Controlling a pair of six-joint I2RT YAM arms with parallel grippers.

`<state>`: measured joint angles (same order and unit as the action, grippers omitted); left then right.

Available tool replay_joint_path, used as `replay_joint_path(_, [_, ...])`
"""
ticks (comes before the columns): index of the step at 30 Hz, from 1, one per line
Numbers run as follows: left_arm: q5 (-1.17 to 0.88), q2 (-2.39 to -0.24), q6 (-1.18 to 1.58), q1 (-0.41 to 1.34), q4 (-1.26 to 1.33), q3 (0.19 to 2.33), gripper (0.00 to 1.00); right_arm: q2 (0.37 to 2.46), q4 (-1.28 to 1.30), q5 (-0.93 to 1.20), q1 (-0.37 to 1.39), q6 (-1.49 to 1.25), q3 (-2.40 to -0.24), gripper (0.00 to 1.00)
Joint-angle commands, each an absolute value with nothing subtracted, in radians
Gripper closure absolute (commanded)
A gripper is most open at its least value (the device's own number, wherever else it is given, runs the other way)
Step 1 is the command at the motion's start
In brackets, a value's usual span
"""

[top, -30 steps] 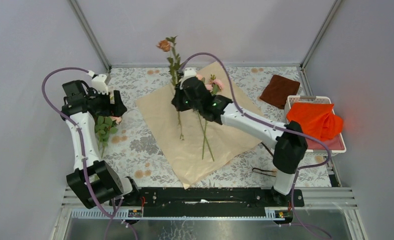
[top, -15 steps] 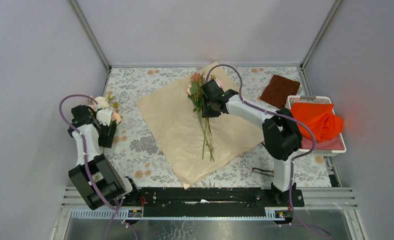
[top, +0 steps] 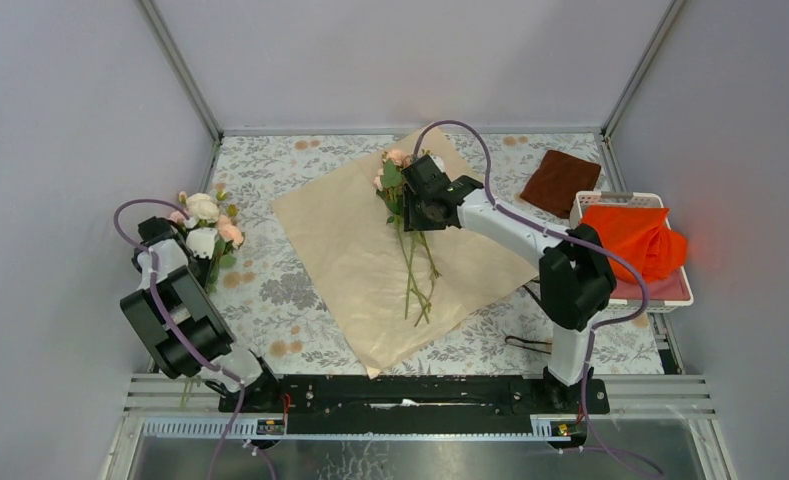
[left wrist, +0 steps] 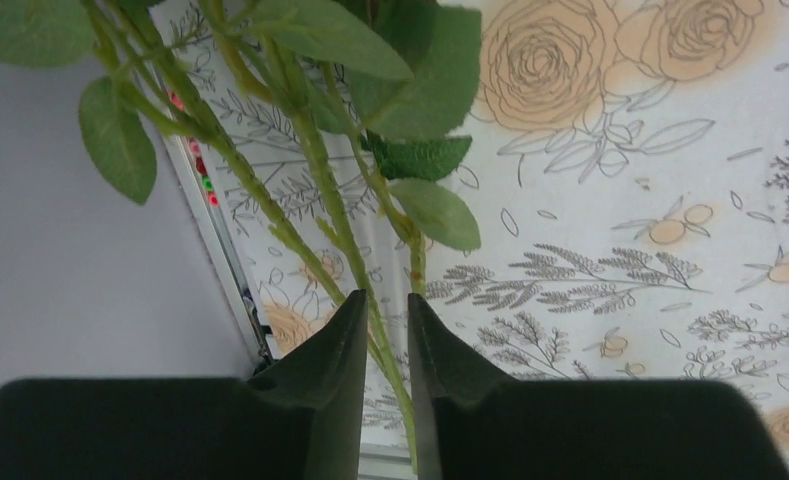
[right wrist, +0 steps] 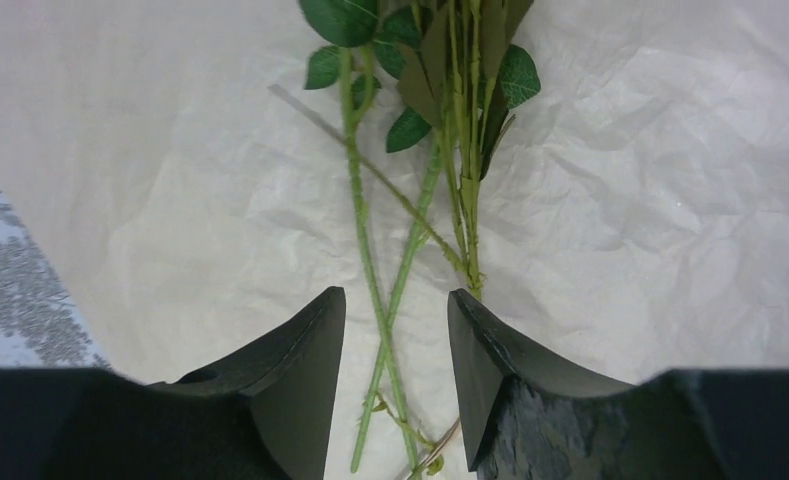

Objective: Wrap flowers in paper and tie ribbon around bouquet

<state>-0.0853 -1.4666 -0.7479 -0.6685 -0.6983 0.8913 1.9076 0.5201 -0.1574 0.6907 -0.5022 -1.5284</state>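
Gathering step: my right end effector [right wrist: 395,305] sits released over flowers [right wrist: 460,150] on paper [right wrist: 620,250] (left end effector [left wrist: 385,305] is closing on another bunch [left wrist: 310,160], due alongside next).

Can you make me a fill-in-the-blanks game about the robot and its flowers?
1. The loose stems under the right end effector lie on the ____.
2. The left end effector is closing on a green ____.
3. The orange cloth sits in a white ____.
Missing words: paper, stem, basket.
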Motion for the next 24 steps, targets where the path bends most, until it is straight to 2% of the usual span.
replay_joint_path(1, [-0.074,-1.508,-0.724,-0.675,-0.623,0.944,0.74,1.797,0.526,-0.212,0.719,-0.480,-1.543,0.50])
replay_joint_path(15, [-0.067,-1.596,-0.707,-0.675,-0.556,0.939,0.72,1.790,0.534,-0.195,0.725,-0.461,-1.522,0.50])
replay_joint_path(16, [-0.066,-1.602,-0.704,-0.674,-0.555,0.940,0.77,1.788,0.534,-0.193,0.725,-0.458,-1.521,0.50])
replay_joint_path(17, [-0.066,-1.606,-0.699,-0.675,-0.554,0.941,0.91,1.786,0.535,-0.192,0.725,-0.456,-1.520,0.50])
replay_joint_path(18, [-0.071,-1.599,-0.693,-0.680,-0.555,0.943,1.00,1.784,0.537,-0.191,0.726,-0.455,-1.520,0.50])
replay_joint_path(24, [-0.279,-1.371,-0.607,-0.774,-0.598,1.020,1.00,1.749,0.548,-0.211,0.737,-0.440,-1.526,0.50])
